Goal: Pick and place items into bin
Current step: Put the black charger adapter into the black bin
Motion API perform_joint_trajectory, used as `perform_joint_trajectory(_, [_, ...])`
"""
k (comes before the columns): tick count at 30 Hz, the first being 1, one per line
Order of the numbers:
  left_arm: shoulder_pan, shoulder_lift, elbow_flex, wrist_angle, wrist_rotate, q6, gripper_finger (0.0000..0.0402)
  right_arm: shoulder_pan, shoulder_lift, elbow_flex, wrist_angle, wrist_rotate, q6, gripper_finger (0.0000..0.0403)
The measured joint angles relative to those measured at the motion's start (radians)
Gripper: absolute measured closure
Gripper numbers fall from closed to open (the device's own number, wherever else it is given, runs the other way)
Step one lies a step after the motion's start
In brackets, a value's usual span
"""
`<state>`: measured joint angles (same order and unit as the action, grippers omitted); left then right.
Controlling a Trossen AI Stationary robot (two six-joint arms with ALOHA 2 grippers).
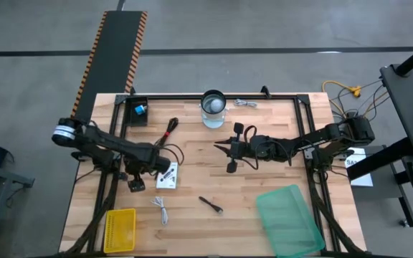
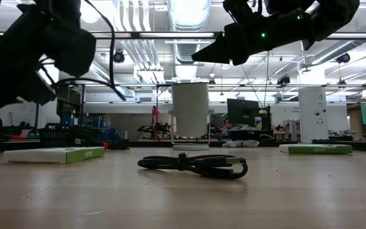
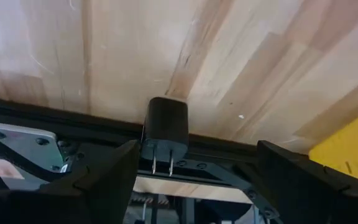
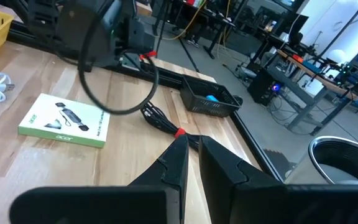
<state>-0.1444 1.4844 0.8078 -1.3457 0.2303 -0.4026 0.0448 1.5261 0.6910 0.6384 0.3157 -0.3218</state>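
At the near edge of the table, the yellow basket point(image 1: 120, 229) on the left and the green translucent bin point(image 1: 289, 218) on the right both look empty. Between them lie the short white cable point(image 1: 161, 209) and the small bundled black cable.

A little farther in, the left gripper point(image 3: 197, 165) hovers with its fingers spread wide around a black plug adapter point(image 3: 166, 127), holding nothing. The plug sits right by the table's left frame rail. It may rest partly on the dark frame rail, though the wrist view does not settle this. An uneven close could knock it away, or a finger could catch the rail.

The white printed packet point(image 1: 167, 175) lies just beside that gripper. At mid-table the right gripper point(image 4: 191, 146) hangs empty, its fingers almost together. Beyond lies the black cable with a red tie around it. At the far edge are a black tray point(image 1: 136, 111) holding something blue and the whitish canister point(image 1: 213, 107).
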Motion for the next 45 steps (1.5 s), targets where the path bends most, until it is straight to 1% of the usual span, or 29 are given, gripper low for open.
perform_joint_trajectory(5, [-0.011, 0.054, -0.018, -0.005, -0.005, 0.026, 0.0095, 0.000, 0.000, 0.000, 0.000, 0.000, 0.000, 0.0374])
perform_joint_trajectory(11, [-0.013, 0.100, -0.022, -0.008, -0.077, 0.051, 0.0095, 0.000, 0.000, 0.000, -0.001, 0.000, 0.000, 0.0374])
perform_joint_trajectory(18, [-0.014, 0.127, -0.023, -0.007, -0.085, 0.055, 0.0095, 0.000, 0.000, 0.000, -0.002, 0.000, 0.000, 0.0374])
perform_joint_trajectory(22, [-0.014, 0.135, -0.026, -0.007, -0.112, 0.069, 0.0095, 0.000, 0.000, 0.000, -0.003, 0.000, 0.000, 0.0374])
perform_joint_trajectory(29, [-0.021, 0.160, -0.026, -0.006, -0.112, 0.070, 0.0095, 0.000, 0.000, 0.000, -0.006, 0.000, 0.000, 0.0374])
perform_joint_trajectory(41, [-0.085, 0.221, -0.027, -0.006, -0.118, 0.077, 0.0095, 0.001, -0.001, 0.000, -0.014, 0.000, 0.006, 0.0374])
perform_joint_trajectory(45, [-0.089, 0.240, -0.028, -0.005, -0.126, 0.076, 0.0095, 0.001, -0.001, 0.000, -0.014, 0.000, 0.007, 0.0374])
